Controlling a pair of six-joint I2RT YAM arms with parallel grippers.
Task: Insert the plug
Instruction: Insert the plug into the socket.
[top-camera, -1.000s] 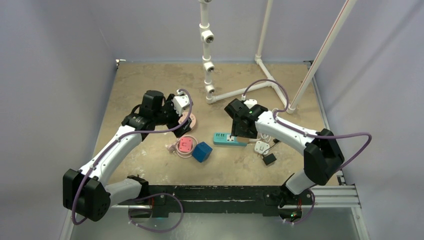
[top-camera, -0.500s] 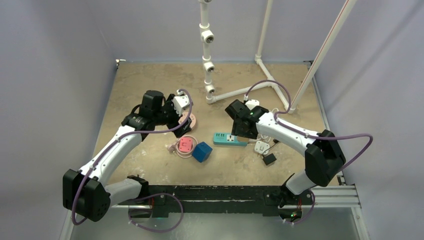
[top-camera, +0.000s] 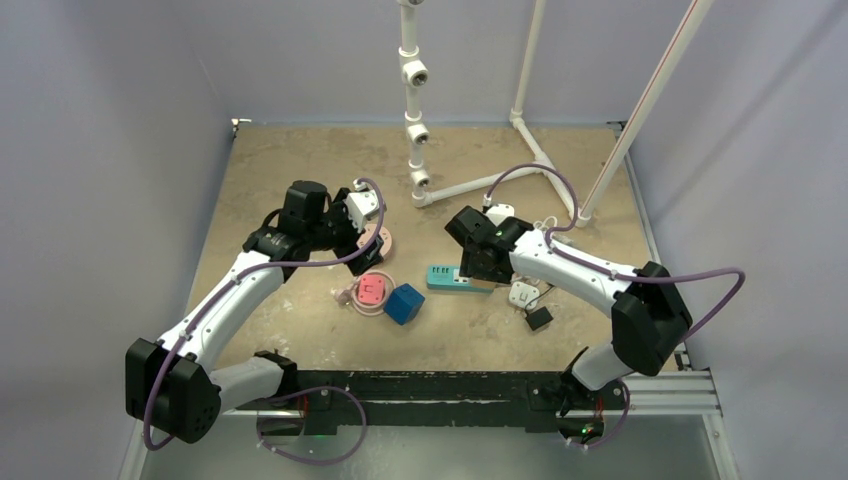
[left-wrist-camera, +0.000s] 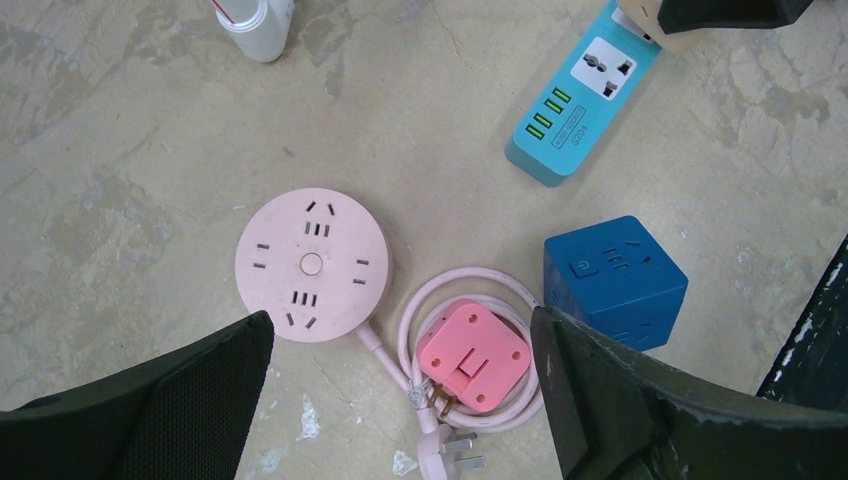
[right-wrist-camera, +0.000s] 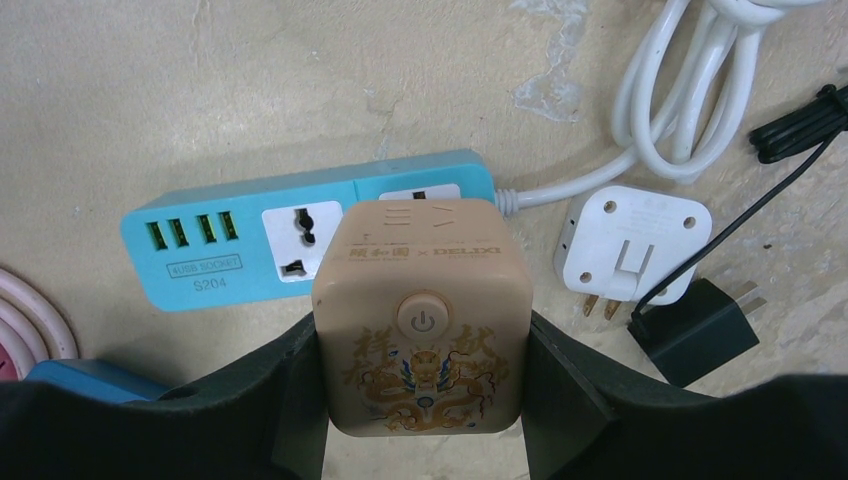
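While right fingers clamp the cube plug over the blue strip, apparently unseated (prongs hidden), insertion is left to do; left fingers hang apart above the tabletop.

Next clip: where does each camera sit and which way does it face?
Top external: above and behind the bases, looking down on the table; left arm and right arm show.
Left wrist: faces down at the pink round socket, its open fingers at the bottom.
Right wrist: faces down past the beige cube adapter held in the right gripper.
Shared: the teal power strip, in all three.
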